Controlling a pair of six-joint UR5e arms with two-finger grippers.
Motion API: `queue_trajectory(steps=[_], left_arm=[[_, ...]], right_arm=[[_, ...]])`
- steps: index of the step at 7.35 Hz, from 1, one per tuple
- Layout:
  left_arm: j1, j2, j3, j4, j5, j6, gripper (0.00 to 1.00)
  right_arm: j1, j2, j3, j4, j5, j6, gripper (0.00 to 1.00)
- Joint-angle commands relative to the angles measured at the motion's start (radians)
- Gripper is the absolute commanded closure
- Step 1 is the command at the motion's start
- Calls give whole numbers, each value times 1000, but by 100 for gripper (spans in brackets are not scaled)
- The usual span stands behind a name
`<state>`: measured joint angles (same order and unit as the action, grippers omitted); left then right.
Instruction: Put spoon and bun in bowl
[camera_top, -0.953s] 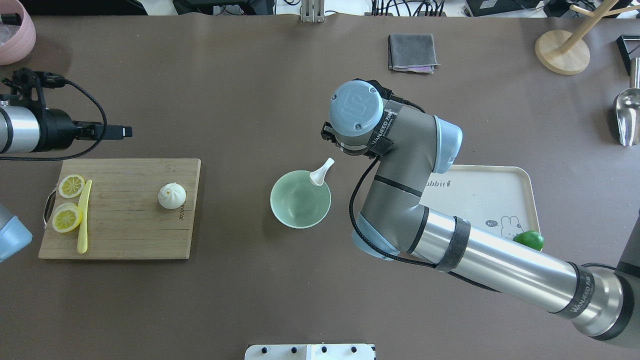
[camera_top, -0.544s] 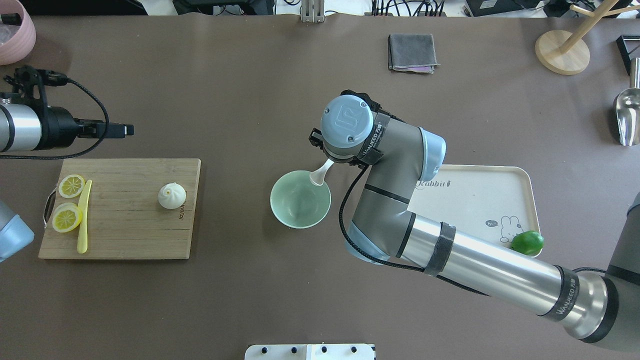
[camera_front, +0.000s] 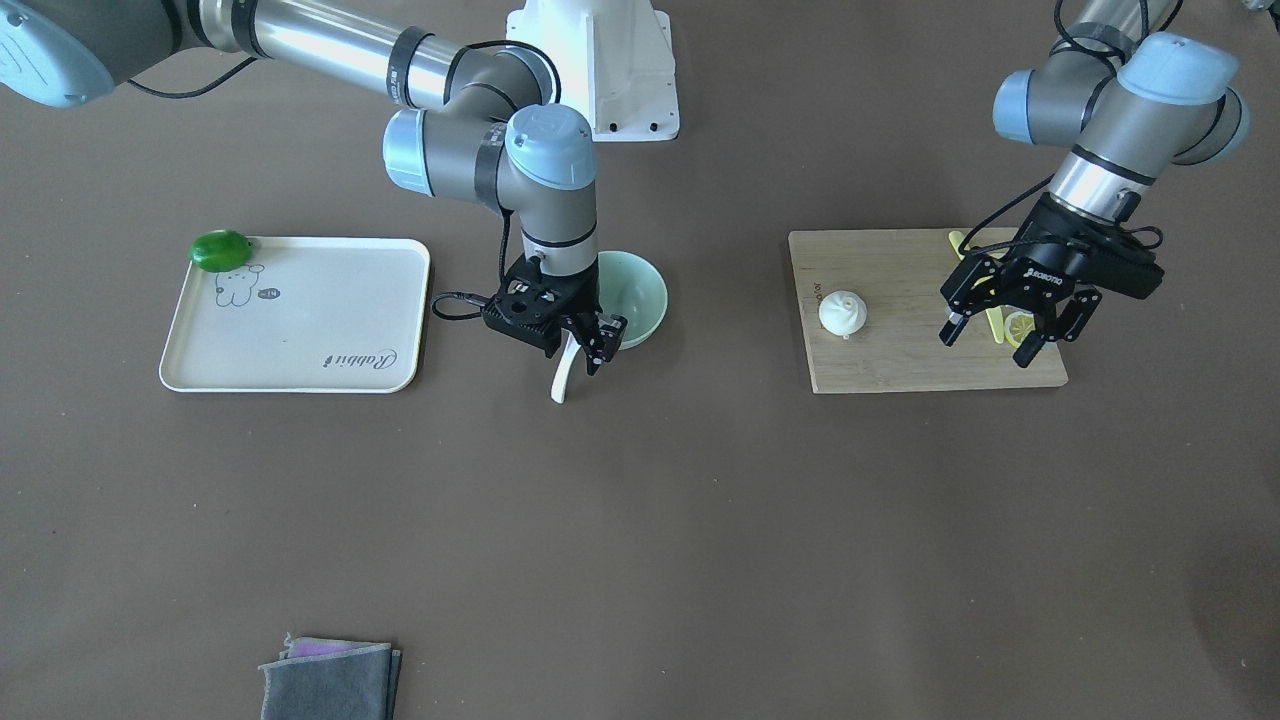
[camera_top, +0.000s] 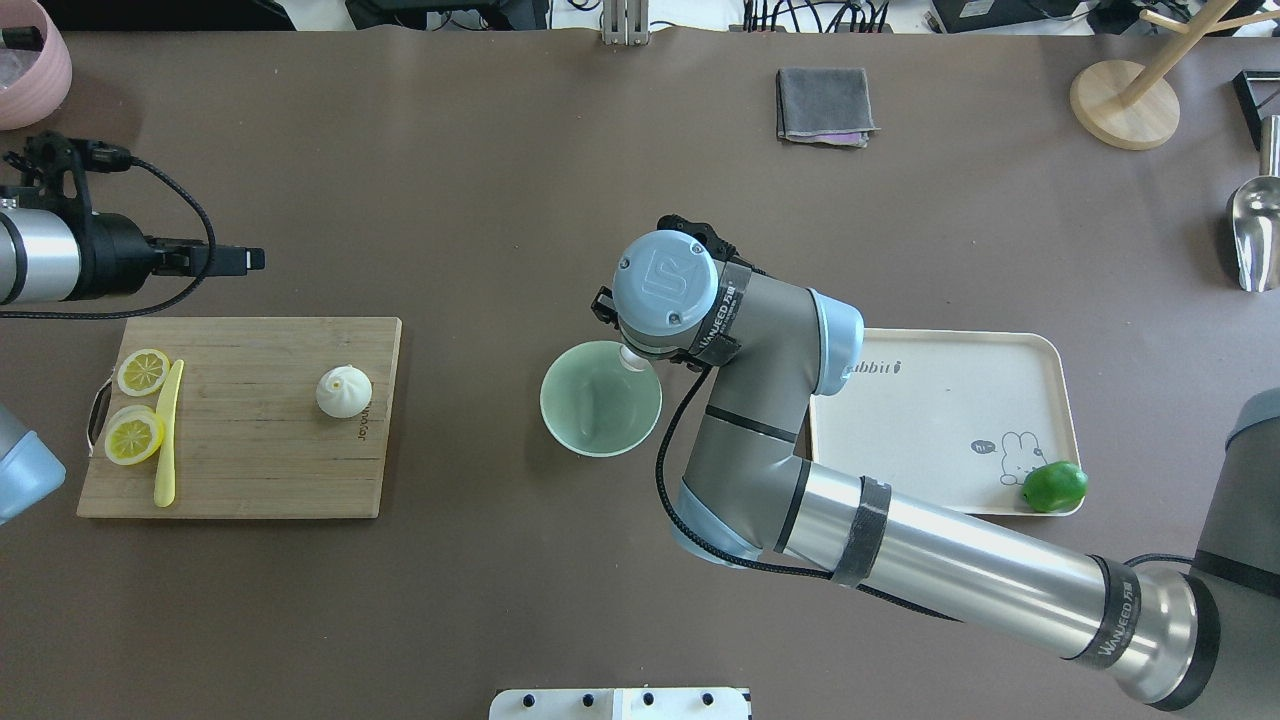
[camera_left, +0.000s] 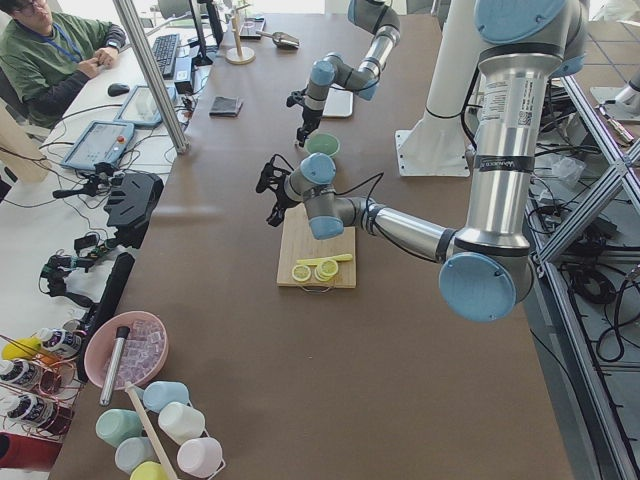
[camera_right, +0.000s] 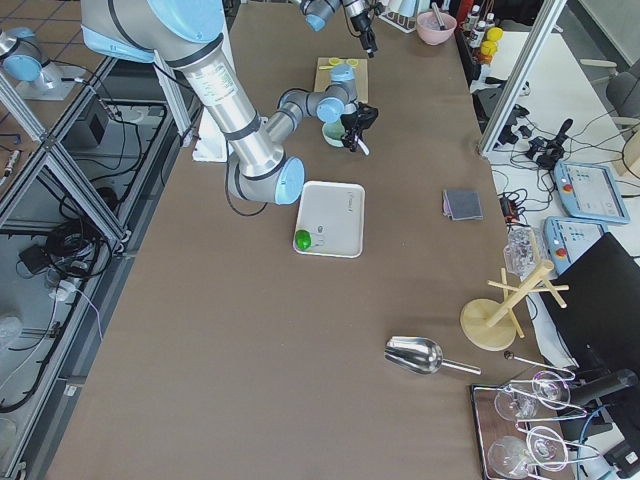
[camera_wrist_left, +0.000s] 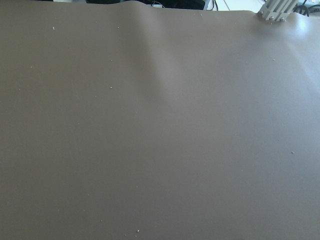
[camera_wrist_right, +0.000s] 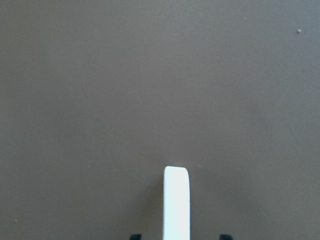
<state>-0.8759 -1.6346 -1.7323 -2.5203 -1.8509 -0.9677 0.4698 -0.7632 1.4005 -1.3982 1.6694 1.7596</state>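
Note:
The white spoon (camera_front: 560, 381) leans on the rim of the mint-green bowl (camera_top: 597, 412), scoop end (camera_top: 632, 358) inside and handle sticking out over the table. My right gripper (camera_front: 578, 357) is open and straddles the handle; in the right wrist view the handle (camera_wrist_right: 177, 202) lies between the two spread fingertips. In the overhead view the right wrist hides the gripper and the handle. The white bun (camera_top: 344, 391) sits on the wooden cutting board (camera_top: 250, 470); it also shows in the front view (camera_front: 843, 313). My left gripper (camera_front: 987, 344) is open and empty, over the bare table beyond the board's far edge.
Two lemon slices (camera_top: 135, 437) and a yellow-green knife (camera_top: 167, 430) lie on the board's left end. A cream tray (camera_top: 950, 400) with a lime (camera_top: 1055, 485) sits right of the bowl. A grey cloth (camera_top: 825, 103), a wooden stand (camera_top: 1125, 100) and a metal scoop (camera_top: 1255, 230) are far off.
My right arm has moved left and nearer the bowl, bringing its open gripper over the spoon's handle. The spoon, bowl and bun have stayed put. The left arm has barely shifted.

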Motion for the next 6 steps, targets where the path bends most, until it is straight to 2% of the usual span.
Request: queue_trajectory(steps=[1, 4, 5, 6], left_arm=[[2, 1, 0, 0, 10, 1, 2], [8, 1, 10, 0, 12, 1, 2], [8, 1, 13, 2, 12, 1, 2], [11, 1, 20, 2, 10, 1, 2]], right_arm=[[18, -2, 17, -2, 3, -11, 100], [75, -1, 61, -15, 26, -58, 100], [75, 2, 113, -48, 24, -58, 100], [66, 40, 164, -174, 10, -54, 100]])
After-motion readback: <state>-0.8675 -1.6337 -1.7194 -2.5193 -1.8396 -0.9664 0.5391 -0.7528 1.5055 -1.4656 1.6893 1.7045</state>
